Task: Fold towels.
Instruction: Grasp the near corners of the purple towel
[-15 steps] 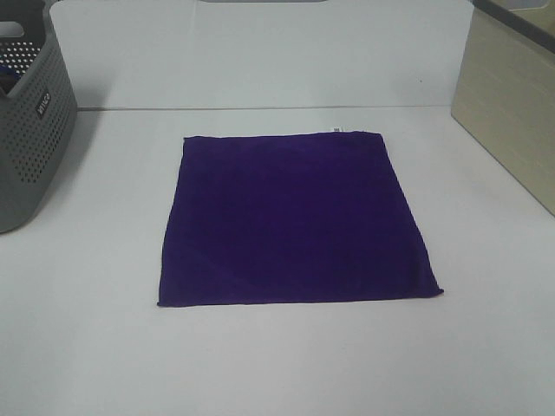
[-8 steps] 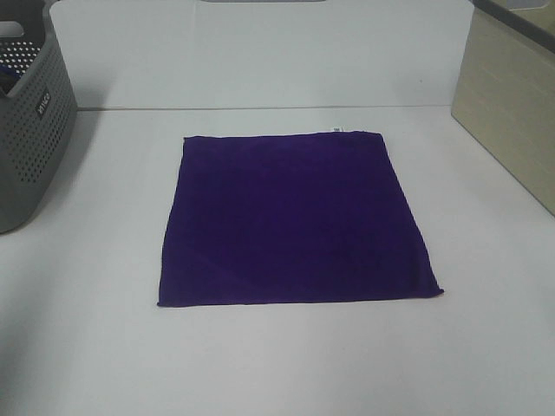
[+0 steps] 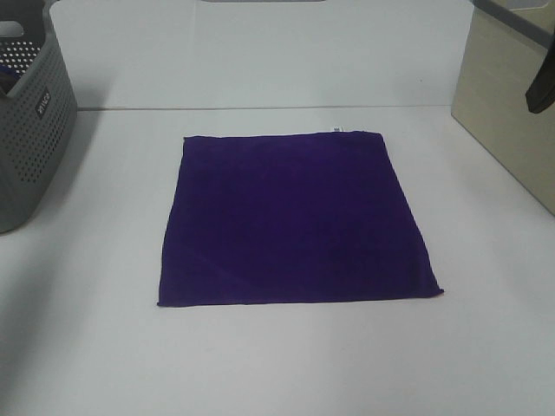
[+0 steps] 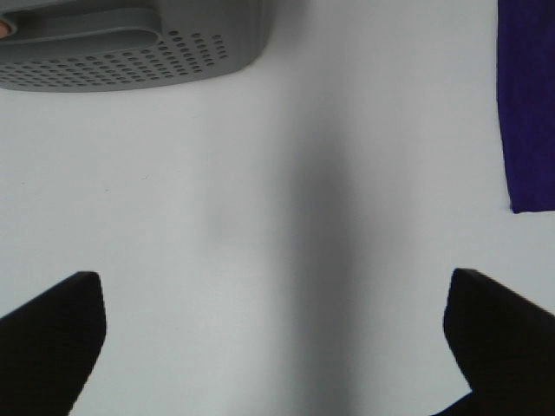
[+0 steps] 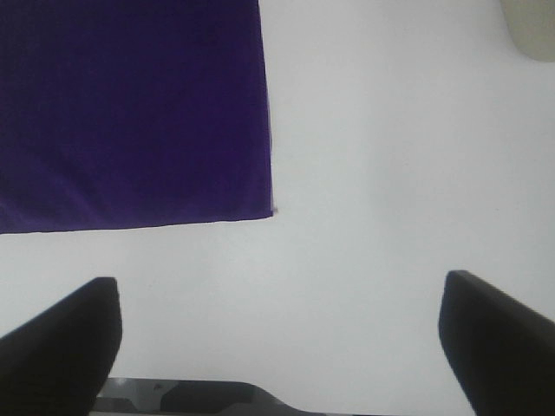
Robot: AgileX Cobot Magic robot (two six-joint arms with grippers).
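A deep purple square towel (image 3: 293, 219) lies flat and spread out on the white table, with a small white tag (image 3: 337, 130) on its far edge. The left wrist view shows one edge strip of the towel (image 4: 526, 104); the right wrist view shows one of its corners (image 5: 130, 108). My left gripper (image 4: 277, 338) is open and empty over bare table beside the towel. My right gripper (image 5: 277, 342) is open and empty over bare table just off the towel's corner. In the exterior high view only a dark piece of the right arm (image 3: 542, 82) shows at the right edge.
A grey perforated basket (image 3: 30, 130) stands at the table's far left and also shows in the left wrist view (image 4: 130, 43). A beige box (image 3: 512, 104) stands at the right. A white wall panel (image 3: 260, 52) closes off the table's back.
A dark piece of the right arm has come into the exterior high view at the right edge. The towel has not moved.
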